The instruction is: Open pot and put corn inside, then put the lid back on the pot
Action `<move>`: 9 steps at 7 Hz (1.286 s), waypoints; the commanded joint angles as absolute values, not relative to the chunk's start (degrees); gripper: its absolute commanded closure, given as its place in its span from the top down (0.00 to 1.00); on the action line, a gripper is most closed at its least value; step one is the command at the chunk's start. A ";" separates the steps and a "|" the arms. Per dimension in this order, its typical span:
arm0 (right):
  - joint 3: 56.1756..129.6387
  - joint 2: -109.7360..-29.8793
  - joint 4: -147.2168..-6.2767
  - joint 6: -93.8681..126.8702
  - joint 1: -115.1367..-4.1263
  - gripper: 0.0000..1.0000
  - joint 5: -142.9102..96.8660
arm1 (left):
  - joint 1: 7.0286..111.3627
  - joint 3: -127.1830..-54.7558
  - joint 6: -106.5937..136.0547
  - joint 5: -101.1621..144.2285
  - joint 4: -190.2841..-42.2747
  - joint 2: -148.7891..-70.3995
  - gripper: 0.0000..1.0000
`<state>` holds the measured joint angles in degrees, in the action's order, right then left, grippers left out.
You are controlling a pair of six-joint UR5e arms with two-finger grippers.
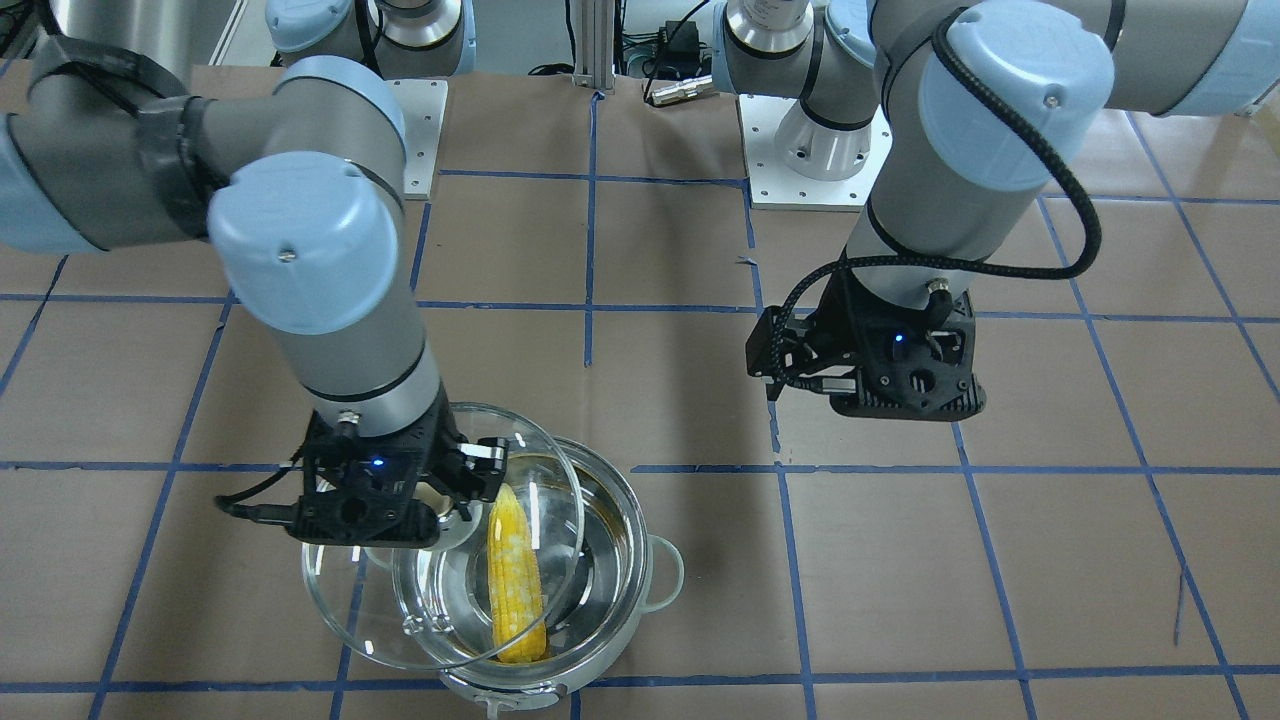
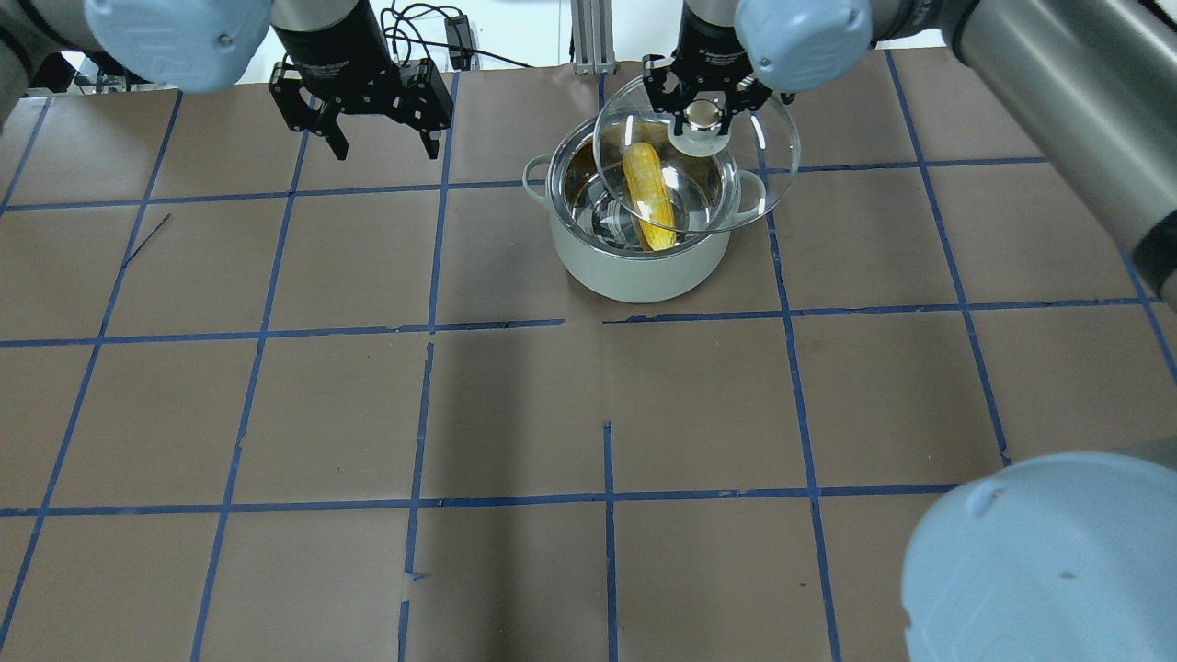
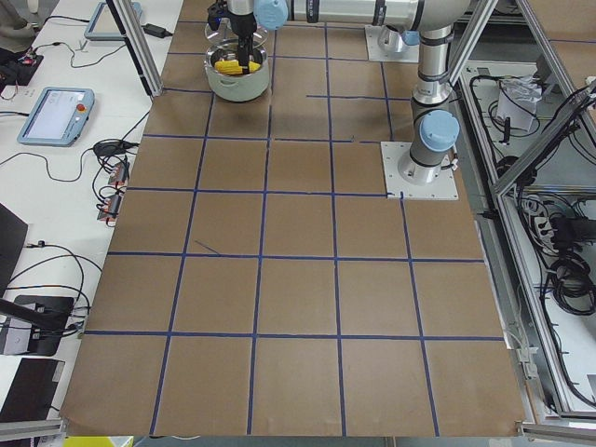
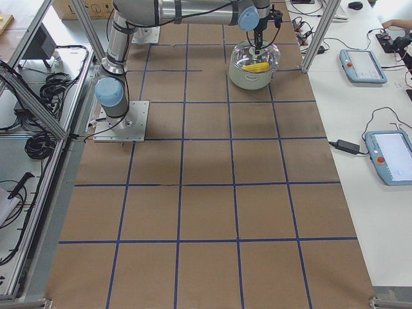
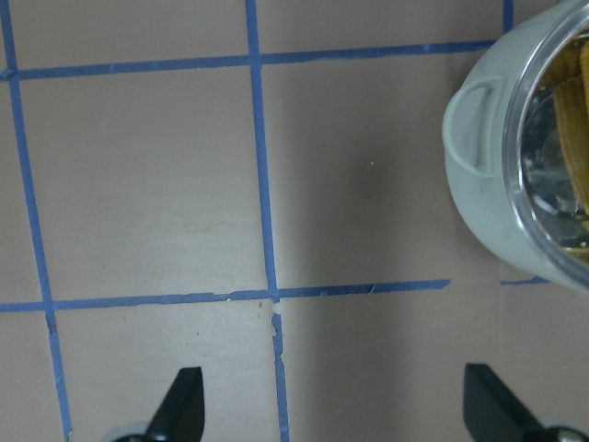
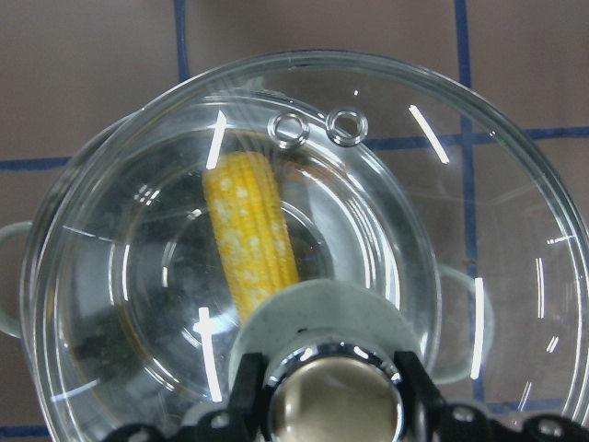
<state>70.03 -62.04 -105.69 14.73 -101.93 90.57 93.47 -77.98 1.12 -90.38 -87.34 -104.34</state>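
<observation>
The pot [image 2: 634, 271] stands at the far middle of the table, with the yellow corn [image 2: 648, 193] lying inside it. My right gripper [image 2: 703, 115] is shut on the metal knob [image 6: 336, 396] of the glass lid [image 2: 768, 170]. It holds the lid just above the pot, shifted partly off the rim toward my right. The corn [image 6: 250, 230] shows through the glass, with the two vent holes [image 6: 290, 129] beyond it. My left gripper [image 2: 386, 152] is open and empty above the table, left of the pot [image 5: 479, 184].
Brown paper with a blue tape grid covers the table [image 2: 515, 414]. The arm bases' mounting plates [image 1: 815, 185] sit at the robot's side. Tablets and cables [image 4: 364, 64] lie on side benches beyond the table's edge.
</observation>
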 commanded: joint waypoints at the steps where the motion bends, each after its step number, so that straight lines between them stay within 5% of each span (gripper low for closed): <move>1: 68.29 -58.64 -106.96 21.49 -105.89 0.29 92.10 | 92.81 -82.95 0.44 -89.57 -86.75 -99.95 1.00; 4: 68.99 -57.75 -106.96 20.92 -106.00 0.29 91.94 | 92.55 -90.41 0.79 -89.56 -85.27 -95.02 1.00; 9: 68.12 -56.43 -107.14 20.83 -105.38 0.31 91.58 | 91.23 -89.48 -0.53 -86.57 -84.01 -94.83 1.00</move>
